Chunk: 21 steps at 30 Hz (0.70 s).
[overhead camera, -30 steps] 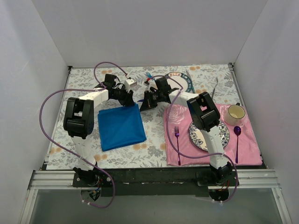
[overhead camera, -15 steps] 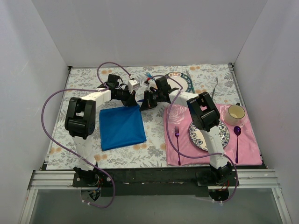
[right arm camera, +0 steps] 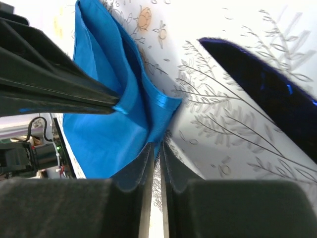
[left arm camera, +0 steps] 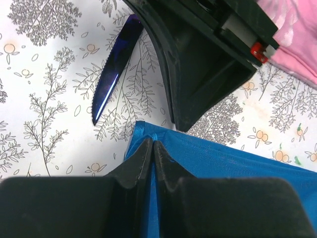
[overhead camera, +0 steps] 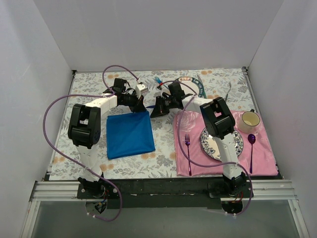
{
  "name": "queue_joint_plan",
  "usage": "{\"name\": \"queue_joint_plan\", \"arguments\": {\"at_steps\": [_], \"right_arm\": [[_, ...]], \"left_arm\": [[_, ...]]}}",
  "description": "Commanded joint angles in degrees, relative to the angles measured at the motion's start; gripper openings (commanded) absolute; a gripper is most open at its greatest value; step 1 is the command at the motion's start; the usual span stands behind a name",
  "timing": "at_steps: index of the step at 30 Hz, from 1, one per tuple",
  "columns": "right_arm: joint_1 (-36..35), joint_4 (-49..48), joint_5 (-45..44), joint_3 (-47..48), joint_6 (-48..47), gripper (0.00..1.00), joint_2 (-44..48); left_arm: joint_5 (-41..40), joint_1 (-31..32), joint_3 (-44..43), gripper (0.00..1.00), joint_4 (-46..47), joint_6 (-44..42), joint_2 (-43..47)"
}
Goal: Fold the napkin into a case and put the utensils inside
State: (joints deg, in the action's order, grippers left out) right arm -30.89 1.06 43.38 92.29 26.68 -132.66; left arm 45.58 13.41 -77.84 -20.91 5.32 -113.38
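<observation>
You are looking at the bright royal-blue soft cloth napkin (overhead camera: 130,135), which is lying folded into a flat square on the floral-printed tabletop (overhead camera: 163,144), left of the pink rose-printed placemat (overhead camera: 267,151). Your left gripper (left arm camera: 152,146) is clenching its jaws on the napkin's far right corner, with the blue cloth running in between the fingertips. Your right gripper (right arm camera: 155,148) is meeting it there from the opposite side. Its jaws are drawn to a thin slit and are pinching the hemmed edge of the same corner, which is standing raised off the table between the two grippers. The slim dark purple plastic knife (left arm camera: 116,67) is lying flat on the table just beyond that corner, beside the right gripper and apart from the cloth.
</observation>
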Motion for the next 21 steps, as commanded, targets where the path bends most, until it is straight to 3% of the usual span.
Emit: {"name": "queue_joint_plan", "arguments": {"at_steps": [1, 16, 21], "right_arm": [[1.27, -2.64, 2.5, -2.11, 0.31, 0.23, 4.86], [1.19, -1.67, 2.68, -5.28, 1.8, 0.25, 6.72], [1.01, -2.38, 0.75, -4.32, 1.45, 0.08, 3.73]], "left_arm": [[3.02, 0.39, -1.26, 0.04, 0.87, -0.67, 4.4], [2.58, 1.0, -0.73, 0.05, 2.45, -1.02, 0.79], [1.97, 1.0, 0.5, 0.05, 2.62, -2.16, 1.76]]}}
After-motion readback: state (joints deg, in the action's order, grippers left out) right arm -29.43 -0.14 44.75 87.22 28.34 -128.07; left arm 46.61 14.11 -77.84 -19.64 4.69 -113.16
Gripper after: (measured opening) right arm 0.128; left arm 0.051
